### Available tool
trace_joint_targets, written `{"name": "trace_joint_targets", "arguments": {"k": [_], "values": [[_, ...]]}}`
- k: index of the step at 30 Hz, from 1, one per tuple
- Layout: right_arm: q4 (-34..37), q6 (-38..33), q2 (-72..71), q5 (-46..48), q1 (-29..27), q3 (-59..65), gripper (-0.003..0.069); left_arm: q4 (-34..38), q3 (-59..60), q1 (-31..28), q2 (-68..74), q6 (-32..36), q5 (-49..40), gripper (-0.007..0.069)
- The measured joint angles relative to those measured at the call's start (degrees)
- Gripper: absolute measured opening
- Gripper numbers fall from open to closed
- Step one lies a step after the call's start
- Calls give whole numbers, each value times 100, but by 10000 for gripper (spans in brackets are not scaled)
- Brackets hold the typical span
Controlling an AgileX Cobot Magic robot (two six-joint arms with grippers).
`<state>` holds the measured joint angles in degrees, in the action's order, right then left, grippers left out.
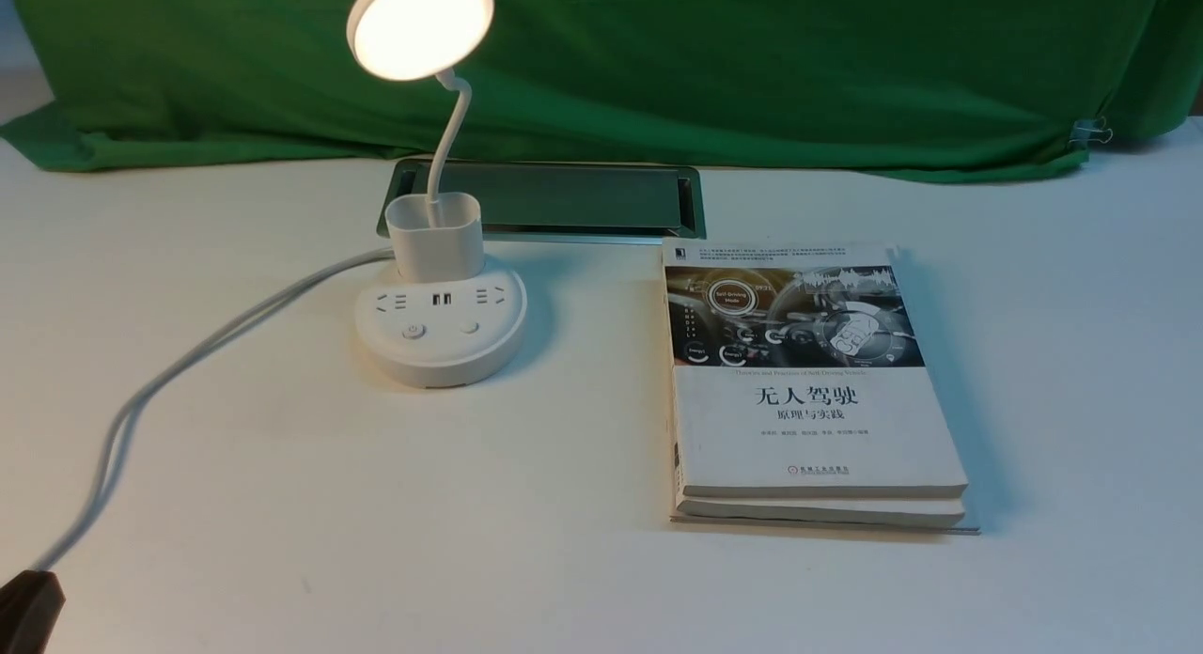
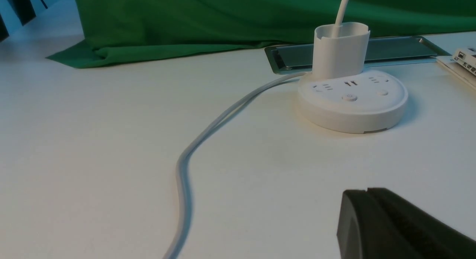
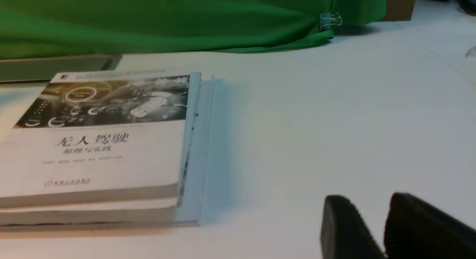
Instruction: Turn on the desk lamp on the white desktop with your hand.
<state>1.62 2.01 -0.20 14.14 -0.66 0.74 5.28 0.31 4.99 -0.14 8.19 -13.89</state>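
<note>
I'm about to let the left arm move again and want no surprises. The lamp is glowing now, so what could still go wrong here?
1. The power cable trails across the white desktop toward the left gripper; a sweep could snag it and drag the desk lamp.
2. The two buttons sit close together on the base; another touch might switch the lit head off.
3. The stacked books lie beside the base, so a wide move could shove them.
</note>
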Motion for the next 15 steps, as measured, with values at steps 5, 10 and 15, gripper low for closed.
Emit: {"name": "trace_joint_targets", "arguments": {"k": [5, 10, 15], "values": [[0, 0, 0, 0, 0, 0, 238, -4, 0, 0, 0, 5, 0, 21], [0, 0, 0, 0, 0, 0, 238, -4, 0, 0, 0, 89, 0, 21], [0, 0, 0, 0, 0, 0, 238, -4, 0, 0, 0, 89, 0, 21]]}}
